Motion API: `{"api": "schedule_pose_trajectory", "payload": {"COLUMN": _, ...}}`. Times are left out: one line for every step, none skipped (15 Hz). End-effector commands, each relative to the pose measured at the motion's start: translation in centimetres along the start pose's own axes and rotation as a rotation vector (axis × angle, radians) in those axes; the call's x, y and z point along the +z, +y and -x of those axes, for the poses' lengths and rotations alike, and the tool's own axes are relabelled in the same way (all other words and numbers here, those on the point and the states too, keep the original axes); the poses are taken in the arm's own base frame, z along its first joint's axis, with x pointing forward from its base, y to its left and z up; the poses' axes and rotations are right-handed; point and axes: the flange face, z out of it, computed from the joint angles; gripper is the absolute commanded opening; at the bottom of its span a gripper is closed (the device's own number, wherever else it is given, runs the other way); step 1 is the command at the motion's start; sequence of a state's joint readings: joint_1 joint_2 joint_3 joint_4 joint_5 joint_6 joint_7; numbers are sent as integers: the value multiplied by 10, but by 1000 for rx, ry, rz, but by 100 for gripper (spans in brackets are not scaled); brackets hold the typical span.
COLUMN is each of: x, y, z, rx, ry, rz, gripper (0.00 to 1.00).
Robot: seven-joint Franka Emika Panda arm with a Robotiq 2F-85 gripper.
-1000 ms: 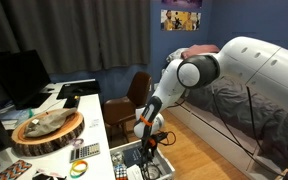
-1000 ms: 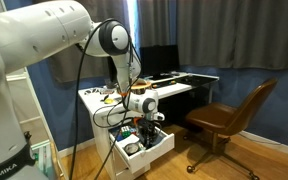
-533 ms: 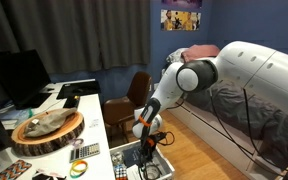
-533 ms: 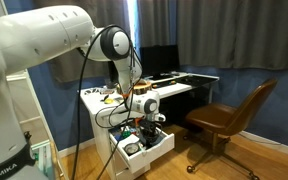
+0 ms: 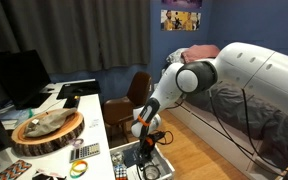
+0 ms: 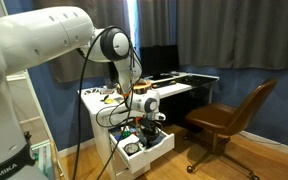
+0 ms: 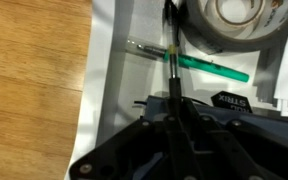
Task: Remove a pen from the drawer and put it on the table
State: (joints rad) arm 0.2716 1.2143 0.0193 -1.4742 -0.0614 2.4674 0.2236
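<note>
1. The gripper (image 7: 172,100) was seen low over the open drawer (image 7: 102,100), its jaws drawn together on a thin dark pen (image 7: 171,60) with a yellow band. The pen ran straight out from the fingertips.
2. Whether that pen had been lifted clear of the drawer's contents could not be told. A green pen (image 7: 209,68) and a tape roll (image 7: 239,15) lay just under and beside it.
3. The grasp was judged made. Lifting out, carrying and setting down on the table (image 5: 92,115) were left — nothing had yet been placed there.
4. In both exterior views the gripper (image 5: 146,140) (image 6: 150,128) hung within the drawer's (image 6: 159,148) outline, so the white rim had to be cleared by a lift before any sideways travel.
5. Free white surface was visible on the table beside the round wooden tray (image 5: 49,130). The chair (image 6: 234,115) stood well apart — it was judged no obstacle.
</note>
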Motion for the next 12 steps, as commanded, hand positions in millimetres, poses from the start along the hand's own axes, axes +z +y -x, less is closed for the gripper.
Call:
{"api": "schedule_pose_trajectory", "payload": {"x": -35, "y": -21, "z": 8, "rx": -39, "ry": 83, "rz": 2, "gripper": 3}}
{"api": "schedule_pose_trajectory", "payload": {"x": -46, "y": -28, "z": 12, "rx": -57, "ry": 126, "rz": 2, "gripper": 3}}
{"api": "schedule_pose_trajectory", "payload": {"x": -57, "y": -35, "z": 16, "rx": -76, "ry": 172, "rz": 3, "gripper": 3}}
{"api": "schedule_pose_trajectory", "payload": {"x": -68, "y": -42, "z": 20, "rx": -95, "ry": 214, "rz": 3, "gripper": 3}}
{"api": "schedule_pose_trajectory", "payload": {"x": -79, "y": -49, "z": 26, "rx": -116, "ry": 257, "rz": 8, "gripper": 3}}
{"api": "schedule_pose_trajectory", "payload": {"x": -90, "y": -53, "z": 31, "rx": -132, "ry": 305, "rz": 14, "gripper": 3}}
{"api": "schedule_pose_trajectory", "payload": {"x": -100, "y": -58, "z": 37, "rx": -145, "ry": 342, "rz": 15, "gripper": 3}}
{"api": "schedule_pose_trajectory", "payload": {"x": -111, "y": -62, "z": 43, "rx": -155, "ry": 389, "rz": 19, "gripper": 3}}
{"api": "schedule_pose_trajectory", "payload": {"x": -120, "y": -64, "z": 50, "rx": -167, "ry": 428, "rz": 22, "gripper": 3}}
{"api": "schedule_pose_trajectory", "payload": {"x": -129, "y": -66, "z": 57, "rx": -179, "ry": 469, "rz": 29, "gripper": 3}}
{"api": "schedule_pose_trajectory", "payload": {"x": -137, "y": -68, "z": 66, "rx": -194, "ry": 503, "rz": 32, "gripper": 3}}
{"api": "schedule_pose_trajectory", "payload": {"x": -145, "y": -69, "z": 74, "rx": -209, "ry": 537, "rz": 38, "gripper": 3}}
